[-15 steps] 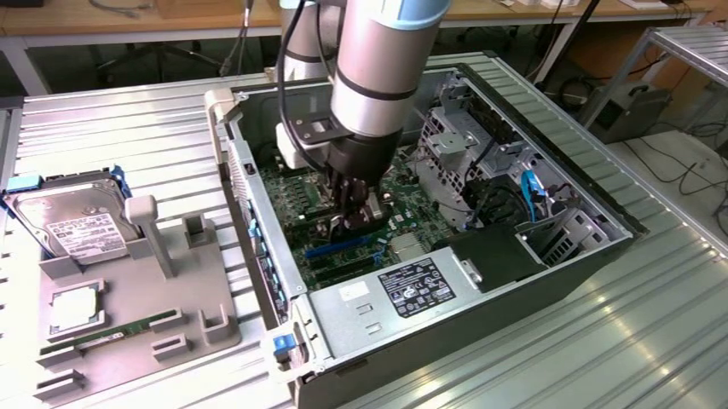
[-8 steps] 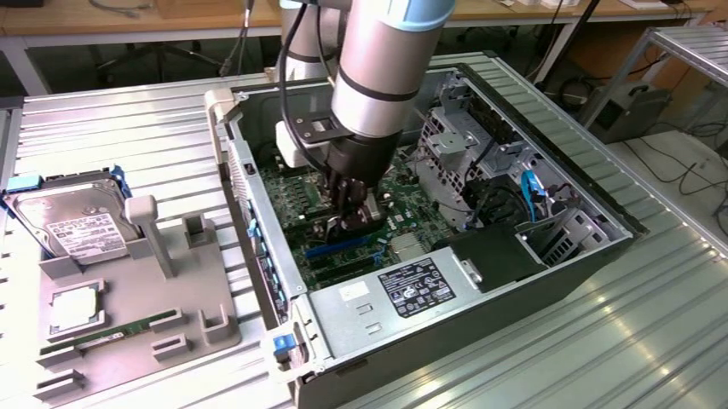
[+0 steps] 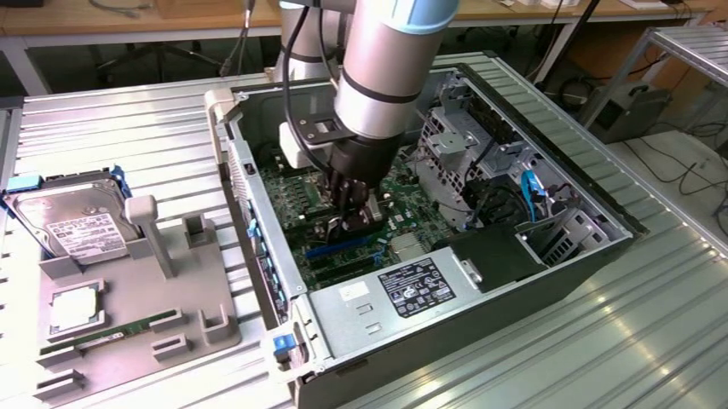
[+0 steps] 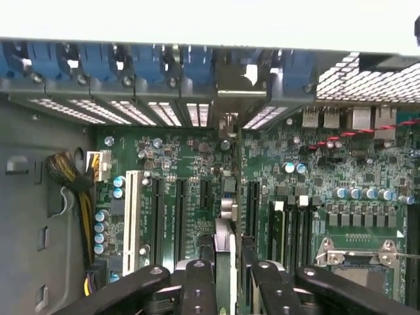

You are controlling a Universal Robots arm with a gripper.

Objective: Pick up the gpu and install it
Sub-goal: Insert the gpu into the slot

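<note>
My gripper [image 3: 350, 228] reaches down into the open computer case [image 3: 592, 256], low over the green motherboard [image 4: 328, 177]. Between its black fingers [image 4: 197, 285] stands the gpu [image 4: 226, 252], a thin dark card seen edge-on, and the fingers are shut on it. The card runs in line with the expansion slots [image 4: 180, 210] toward the case's rear wall, where a silvery bracket piece [image 4: 230, 88] sits among the blue slot latches [image 4: 141, 65]. In the exterior view the card's lower edge is hidden behind the fingers, just above a blue slot [image 3: 341, 249].
A grey fixture tray [image 3: 125, 298] at the exterior view's left carries a hard drive [image 3: 74, 223], a green memory stick [image 3: 114, 334] and a processor [image 3: 74, 311]. Inside the case are the power supply [image 3: 415, 285], a drive cage [image 3: 455, 145] and a cable bundle [image 4: 72, 180].
</note>
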